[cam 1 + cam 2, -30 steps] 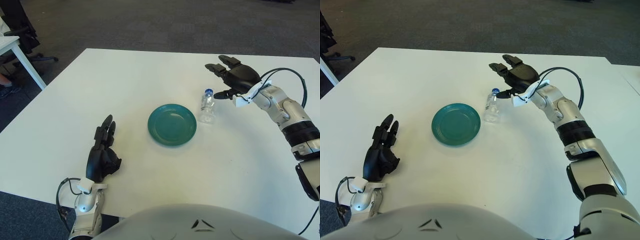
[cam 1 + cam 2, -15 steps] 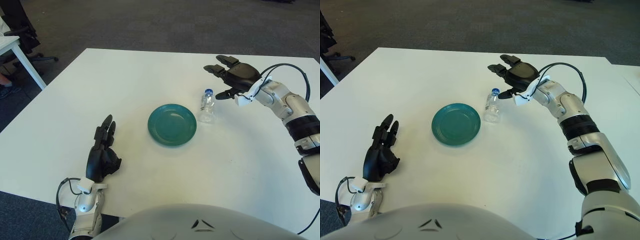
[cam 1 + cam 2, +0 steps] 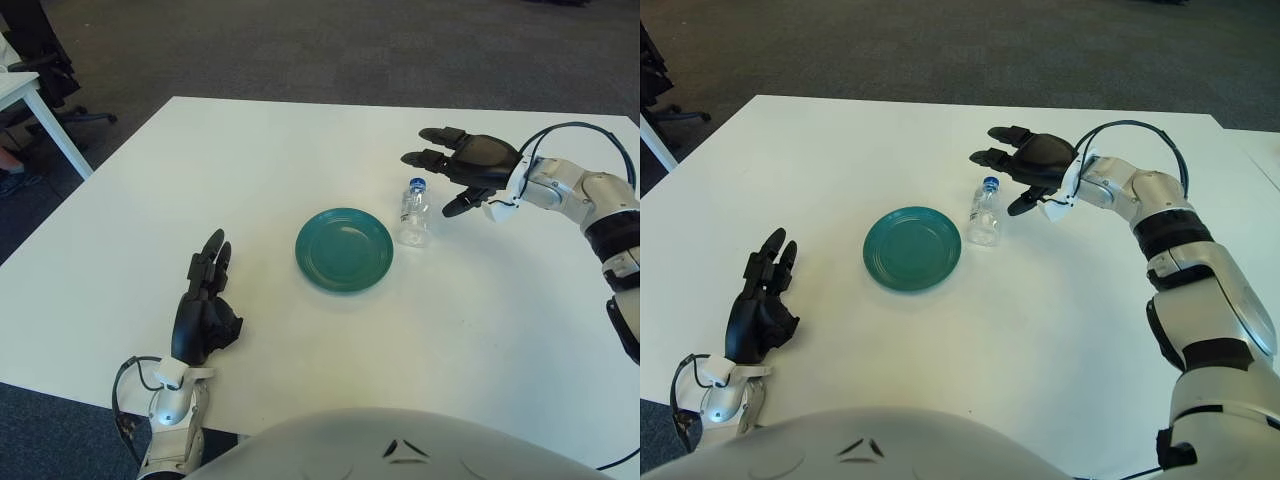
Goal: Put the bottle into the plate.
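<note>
A white table is filling most of the view, with dark carpet beyond its far edge. At the far left another white table and a black chair are showing, well apart from the work area. Nothing is lying between the bottle and the plate — only bare tabletop.

The bottle is lying on its side just right of the plate, near its far-right rim but apart from it. It is small, clear plastic, with a blue cap and a pale label band below the neck.

The plate is teal, round and shallow, sitting near the middle of the table.

The right hand is hovering just right of and a little beyond the bottle, palm turned toward it, fingers spread and pointing left — gripping nothing and not touching the bottle. A black cable is looping over its wrist.

The left hand is showing at the near left, well apart from the plate, fingers loosely extended and pointing away, holding nothing.
</note>
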Available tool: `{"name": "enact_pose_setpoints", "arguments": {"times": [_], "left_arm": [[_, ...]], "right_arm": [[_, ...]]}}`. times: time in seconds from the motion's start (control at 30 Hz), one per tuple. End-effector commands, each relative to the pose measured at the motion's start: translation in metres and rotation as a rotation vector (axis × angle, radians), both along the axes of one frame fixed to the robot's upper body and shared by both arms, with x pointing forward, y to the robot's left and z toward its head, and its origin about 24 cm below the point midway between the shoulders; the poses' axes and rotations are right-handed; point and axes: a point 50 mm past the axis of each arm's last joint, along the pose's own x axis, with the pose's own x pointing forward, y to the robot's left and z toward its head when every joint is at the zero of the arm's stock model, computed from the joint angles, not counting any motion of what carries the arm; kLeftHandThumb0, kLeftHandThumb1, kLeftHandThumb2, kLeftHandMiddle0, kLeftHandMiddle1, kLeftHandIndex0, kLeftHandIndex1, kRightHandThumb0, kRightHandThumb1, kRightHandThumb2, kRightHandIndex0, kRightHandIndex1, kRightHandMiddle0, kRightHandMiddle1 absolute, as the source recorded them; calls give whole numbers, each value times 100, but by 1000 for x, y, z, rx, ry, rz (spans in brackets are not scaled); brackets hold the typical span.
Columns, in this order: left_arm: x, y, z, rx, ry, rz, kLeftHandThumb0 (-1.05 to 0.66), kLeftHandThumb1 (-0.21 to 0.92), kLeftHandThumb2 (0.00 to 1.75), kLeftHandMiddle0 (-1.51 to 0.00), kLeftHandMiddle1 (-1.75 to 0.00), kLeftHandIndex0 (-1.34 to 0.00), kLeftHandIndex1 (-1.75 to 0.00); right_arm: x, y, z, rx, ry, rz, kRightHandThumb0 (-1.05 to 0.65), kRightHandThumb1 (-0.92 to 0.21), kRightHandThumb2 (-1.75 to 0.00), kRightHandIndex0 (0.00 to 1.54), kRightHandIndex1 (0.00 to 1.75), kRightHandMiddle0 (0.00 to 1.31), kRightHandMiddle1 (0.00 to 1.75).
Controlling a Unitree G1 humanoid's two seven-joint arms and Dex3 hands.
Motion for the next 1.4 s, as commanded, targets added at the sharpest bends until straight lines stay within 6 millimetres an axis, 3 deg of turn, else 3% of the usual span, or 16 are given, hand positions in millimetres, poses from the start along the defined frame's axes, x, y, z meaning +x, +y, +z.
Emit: {"name": "enact_pose_setpoints", "arguments": {"times": [0.0, 0.53, 0.9, 1.13, 1.37], "left_arm": [[43, -43, -12, -84, 21, -74, -92, 92, 107, -23, -1, 0, -45], [22, -28, -9, -58, 26, -62, -92, 92, 107, -23, -1, 0, -44], [7, -19, -4, -27, 22, -52, -92, 92, 106, -25, -1, 0, -51], [-5, -16, -1, -13, 33, -45, -91, 92, 106, -25, -1, 0, -52], [-14, -14, 1, -2, 52, -32, -91, 92, 106, -23, 0, 0, -52]], "right_arm": [[3, -5, 13, -31, -28, 46, -105, -92, -40, 1, 0, 0, 17], [-8, -1, -7, 87, 86, 115, -105, -92, -51, 6, 1, 0, 28], [-13, 0, -21, 96, 118, 139, -105, -92, -49, 8, 1, 0, 28], [-16, 1, -45, 92, 159, 111, -104, -92, -47, 8, 1, 0, 29], [-20, 5, -49, 121, 176, 139, -104, -92, -47, 8, 1, 0, 28]]}}
